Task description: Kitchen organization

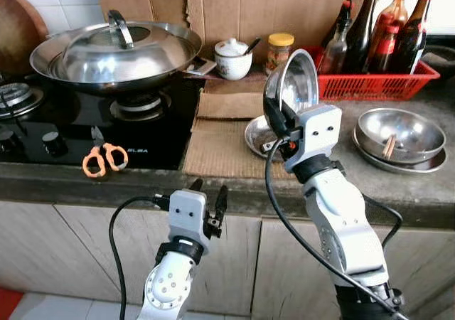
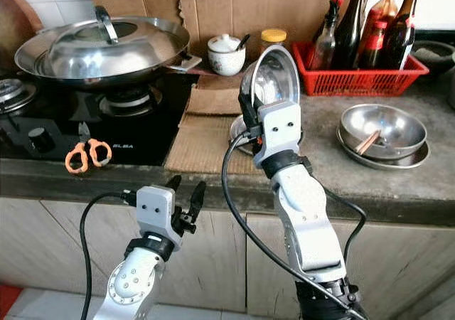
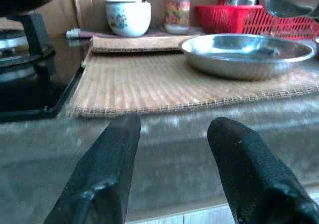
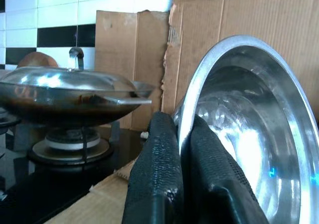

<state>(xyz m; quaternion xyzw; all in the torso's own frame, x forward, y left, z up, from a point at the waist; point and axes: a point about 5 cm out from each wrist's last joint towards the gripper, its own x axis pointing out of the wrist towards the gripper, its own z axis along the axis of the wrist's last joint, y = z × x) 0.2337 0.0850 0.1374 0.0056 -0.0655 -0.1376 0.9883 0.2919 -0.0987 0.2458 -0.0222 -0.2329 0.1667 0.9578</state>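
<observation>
Bowl lifted, sorting barely begun.
Right gripper pinches the steel bowl by its rim above the plate; left gripper hangs parted. Stacked bowls wait at 3 o'clock.

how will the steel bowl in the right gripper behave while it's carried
The bowl is polished steel, so probably slippery; the right gripper pinches only its thin rim. Held on edge, it may swing or slip. It looks stiff and fairly light, unlikely to break if dropped.
</observation>
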